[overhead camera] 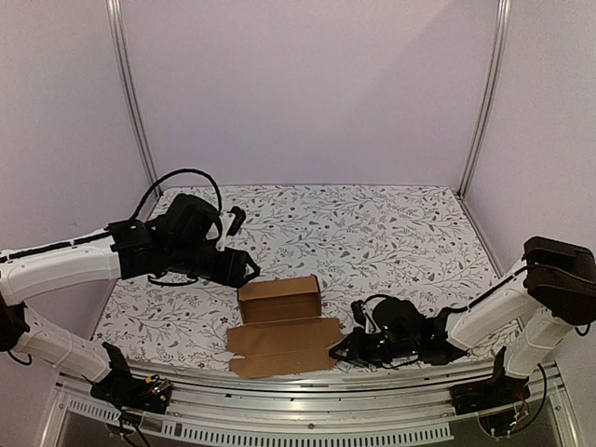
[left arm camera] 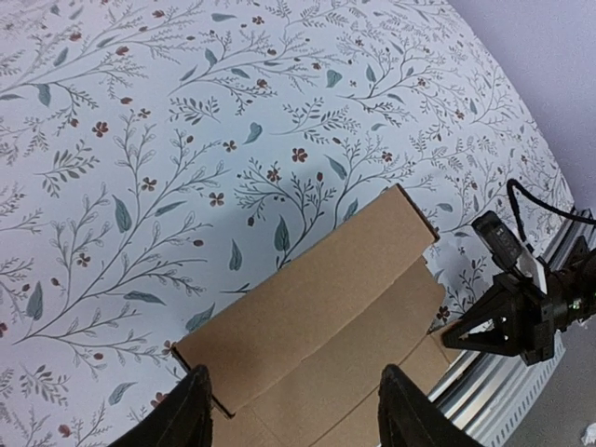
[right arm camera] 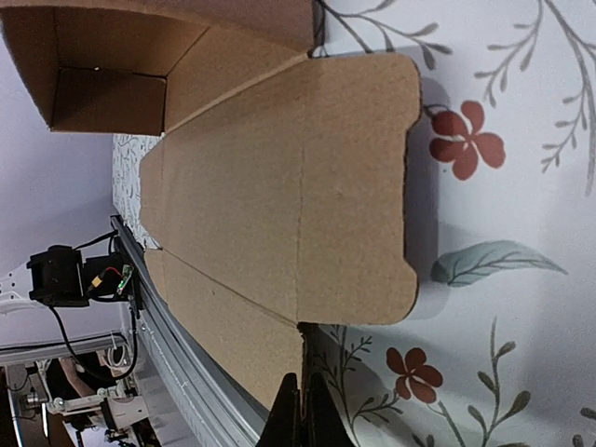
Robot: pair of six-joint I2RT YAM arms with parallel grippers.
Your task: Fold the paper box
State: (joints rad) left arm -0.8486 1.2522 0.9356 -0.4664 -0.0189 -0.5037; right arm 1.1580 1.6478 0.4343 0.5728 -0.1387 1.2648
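With the paper box [overhead camera: 279, 303] lying at the worktop's [overhead camera: 372, 233] near edge, my left claw [left arm camera: 296, 414] spread above its formed body and my right claw [right arm camera: 300, 414] pressed together at the flat flap's [right arm camera: 279, 186] corner, I'd lift slowly along the crease.

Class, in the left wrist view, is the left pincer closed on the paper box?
No, the left pincer stands wide open, the paper box showing between its fingers.
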